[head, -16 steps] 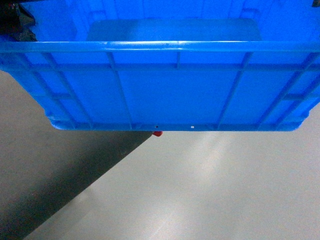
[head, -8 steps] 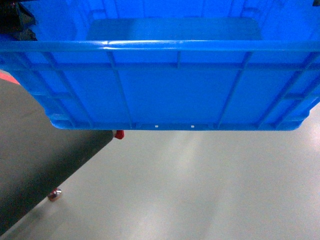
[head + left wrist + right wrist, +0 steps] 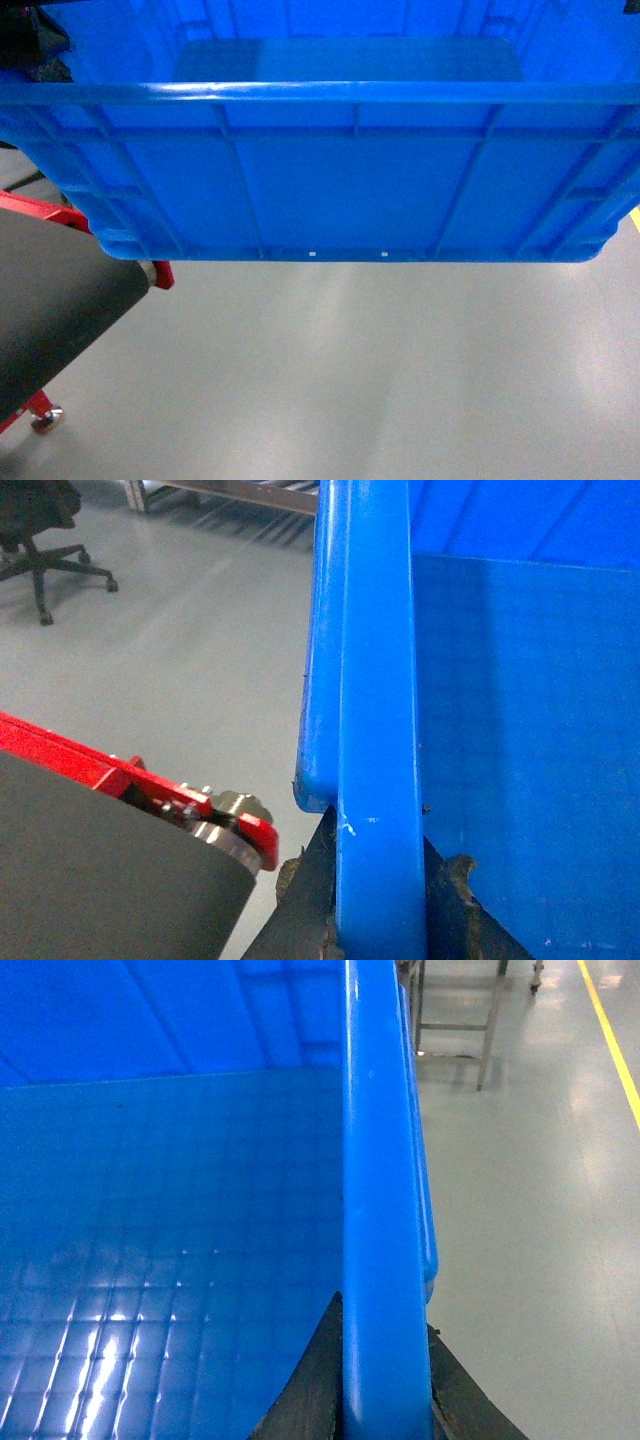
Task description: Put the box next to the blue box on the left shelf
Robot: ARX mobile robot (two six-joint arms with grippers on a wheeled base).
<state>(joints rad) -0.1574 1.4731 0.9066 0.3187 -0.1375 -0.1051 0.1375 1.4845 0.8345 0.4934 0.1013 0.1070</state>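
The left gripper [image 3: 375,905] is clamped on the rim of the box [image 3: 350,180], one dark finger [image 3: 305,900] on each side of the wall. The right gripper [image 3: 380,1380] grips the opposite rim likewise, its fingers [image 3: 310,1390] straddling the wall from below.

Box [image 3: 350,190] — bright blue ribbed crate, level, above grey floor, interior empty.
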